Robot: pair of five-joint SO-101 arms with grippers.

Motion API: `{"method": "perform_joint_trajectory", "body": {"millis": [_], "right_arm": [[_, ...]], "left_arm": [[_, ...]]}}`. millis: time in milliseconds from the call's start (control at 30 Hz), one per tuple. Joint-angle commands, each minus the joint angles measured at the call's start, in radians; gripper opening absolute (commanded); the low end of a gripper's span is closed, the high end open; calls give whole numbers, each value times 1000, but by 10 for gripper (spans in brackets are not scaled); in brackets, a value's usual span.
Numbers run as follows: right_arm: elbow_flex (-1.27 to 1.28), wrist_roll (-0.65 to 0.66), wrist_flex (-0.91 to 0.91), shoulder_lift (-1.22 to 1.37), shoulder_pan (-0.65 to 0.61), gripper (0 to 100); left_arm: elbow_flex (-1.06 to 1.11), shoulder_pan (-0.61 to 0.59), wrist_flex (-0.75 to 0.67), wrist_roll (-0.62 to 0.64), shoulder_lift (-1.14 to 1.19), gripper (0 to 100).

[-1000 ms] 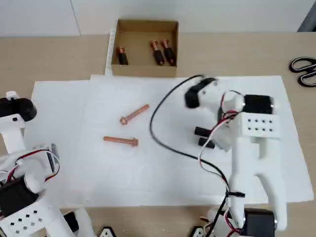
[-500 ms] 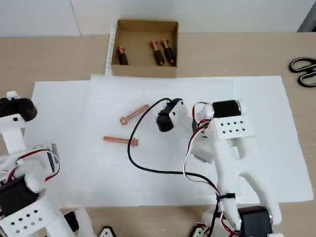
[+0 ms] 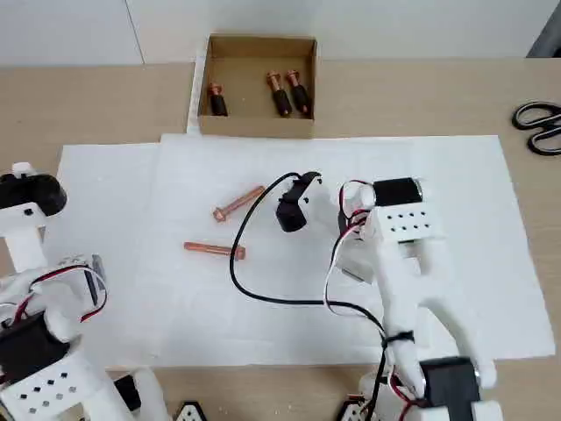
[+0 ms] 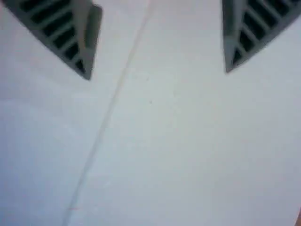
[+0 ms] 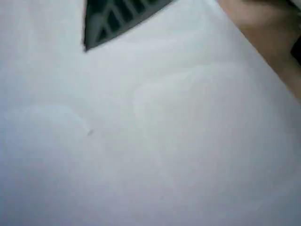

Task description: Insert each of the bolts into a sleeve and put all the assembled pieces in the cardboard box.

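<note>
Two copper bolts lie loose on the white sheet (image 3: 131, 289), one (image 3: 238, 203) slanted and one (image 3: 215, 250) nearly level below it. The cardboard box (image 3: 200, 96) at the back holds three bolts in black sleeves (image 3: 282, 95). My right gripper (image 3: 295, 207) hangs over the sheet's middle, just right of the loose bolts, open and holding nothing. One of its dark fingers (image 5: 117, 19) shows above bare sheet. My left gripper (image 4: 157, 42) is open over bare sheet, and its arm (image 3: 31, 197) stands at the table's left front.
A black cable (image 3: 263, 289) loops from the right arm across the sheet. Scissors (image 3: 539, 127) lie at the far right on the wooden table (image 3: 105, 96). Bare sheet stretches right of the right arm and in front of the bolts.
The right arm swung left from the sheet's right part to its middle, covering two black sleeves that lay there. The left arm and both bolts stayed put.
</note>
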Motion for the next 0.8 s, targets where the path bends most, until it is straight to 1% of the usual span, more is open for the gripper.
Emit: {"method": "perform_joint_trajectory", "body": {"millis": [0,367,767], "right_arm": [[-6,8,-31,48,15,224],[-6,11,-104,148,85,224],[-8,6,-156,231,77,222]], "left_arm": [[-2,0,0,0,-9,175],[12,2,-8,0,-9,175],[12,3,-8,0,-9,175]]}}
